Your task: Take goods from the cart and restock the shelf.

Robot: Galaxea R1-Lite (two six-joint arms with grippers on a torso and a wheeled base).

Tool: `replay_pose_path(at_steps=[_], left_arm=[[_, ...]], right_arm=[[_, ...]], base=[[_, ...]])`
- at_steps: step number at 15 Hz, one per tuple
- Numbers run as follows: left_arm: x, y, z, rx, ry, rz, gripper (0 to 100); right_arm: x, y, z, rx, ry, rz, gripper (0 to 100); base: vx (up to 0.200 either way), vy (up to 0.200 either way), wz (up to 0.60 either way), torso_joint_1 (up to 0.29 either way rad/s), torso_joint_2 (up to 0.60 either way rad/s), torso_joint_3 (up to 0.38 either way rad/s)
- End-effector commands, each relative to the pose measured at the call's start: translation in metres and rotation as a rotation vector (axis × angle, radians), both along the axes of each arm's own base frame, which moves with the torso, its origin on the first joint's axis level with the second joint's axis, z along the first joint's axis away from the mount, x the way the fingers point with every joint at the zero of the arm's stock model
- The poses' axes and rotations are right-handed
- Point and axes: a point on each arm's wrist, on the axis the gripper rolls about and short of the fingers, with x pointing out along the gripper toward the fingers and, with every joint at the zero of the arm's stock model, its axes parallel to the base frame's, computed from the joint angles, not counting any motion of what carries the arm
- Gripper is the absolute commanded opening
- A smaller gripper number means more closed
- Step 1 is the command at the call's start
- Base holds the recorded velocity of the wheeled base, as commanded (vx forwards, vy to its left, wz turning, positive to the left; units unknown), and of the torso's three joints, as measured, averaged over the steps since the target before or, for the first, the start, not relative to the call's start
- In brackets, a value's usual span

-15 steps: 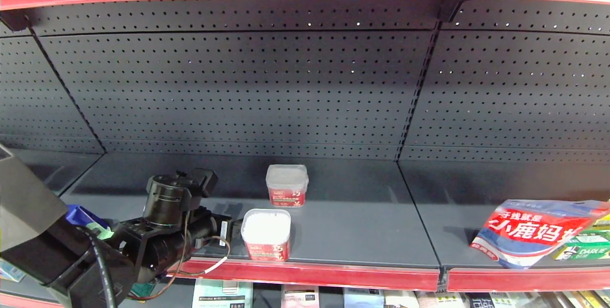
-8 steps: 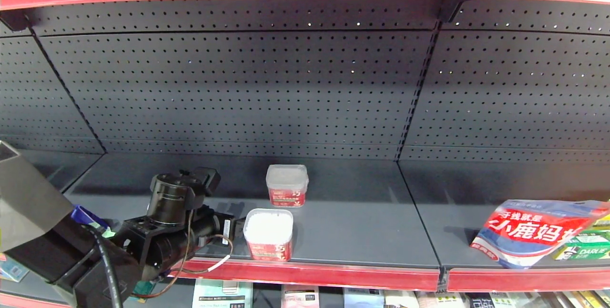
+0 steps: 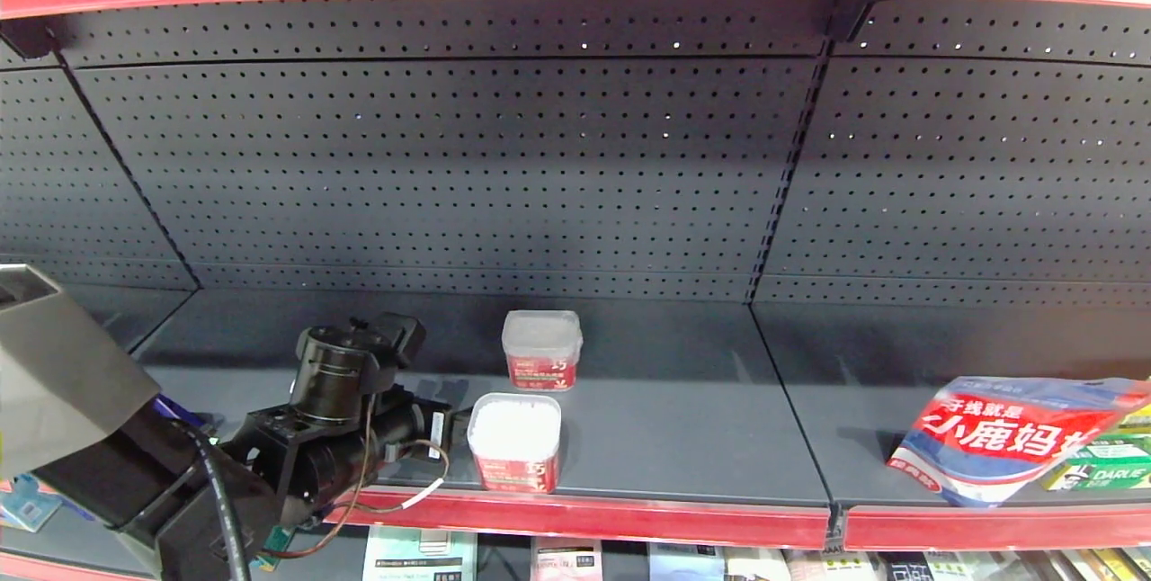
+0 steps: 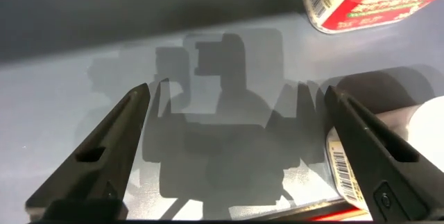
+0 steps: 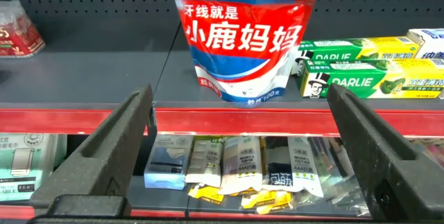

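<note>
two tubs on the shelf, open left gripper at the nearer one's side

two small white-lidded tubs stand upright on the dark shelf (image 3: 674,437): the front tub (image 3: 514,439) close to the red front lip, the rear tub (image 3: 541,347) behind it, a little apart and deeper in. the left gripper (image 4: 236,96) lies low over the shelf with its jaws spread wide and nothing between them but bare shelf. the front tub sits to the robot's right of it, just beside one finger; whether finger and tub touch cannot be told. the tub is squat, with no long axis to speak of.

the left arm is plainly the nearer one. the right gripper (image 5: 241,93), also spread wide and empty, hangs well apart, facing the red-and-blue pouch (image 5: 239,37) at the shelf's right end.

the front tub looks already placed, so the next move is probably a withdrawal. since the tub lies rightward and near the lip, the left arm had best pull straight back or leftward; any drift to the right could nudge the tub off the edge.
</note>
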Motion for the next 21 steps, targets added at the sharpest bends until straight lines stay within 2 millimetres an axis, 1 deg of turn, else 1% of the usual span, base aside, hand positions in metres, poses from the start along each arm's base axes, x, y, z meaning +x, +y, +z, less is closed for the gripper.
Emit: replay_pose_path(at_steps=[1,15,18,19,21], left_arm=[[0.000,-0.002,-0.001,0.001,0.001,-0.006,100],[-0.002,-0.003,-0.002,-0.001,-0.003,-0.009,100],[-0.011,0.004,0.003,0.000,-0.008,0.000,100],[-0.024,0.012,0.007,0.003,-0.004,0.001,100],[-0.036,0.025,0.017,-0.007,-0.023,0.024,100]], right_arm=[[0.000,0.000,0.000,0.000,0.001,0.000,100],[0.000,0.000,0.000,0.000,0.001,0.000,100],[0.000,0.000,0.000,0.000,0.001,0.000,100],[0.000,0.000,0.000,0.000,0.001,0.000,100],[0.000,0.000,0.000,0.000,0.003,0.000,100]], base=[[0.000,0.000,0.00,0.000,0.00,0.000],[0.000,0.000,0.00,0.000,0.00,0.000],[0.000,0.000,0.00,0.000,0.00,0.000],[0.000,0.000,0.00,0.000,0.00,0.000],[0.000,0.000,0.00,0.000,0.00,0.000]])
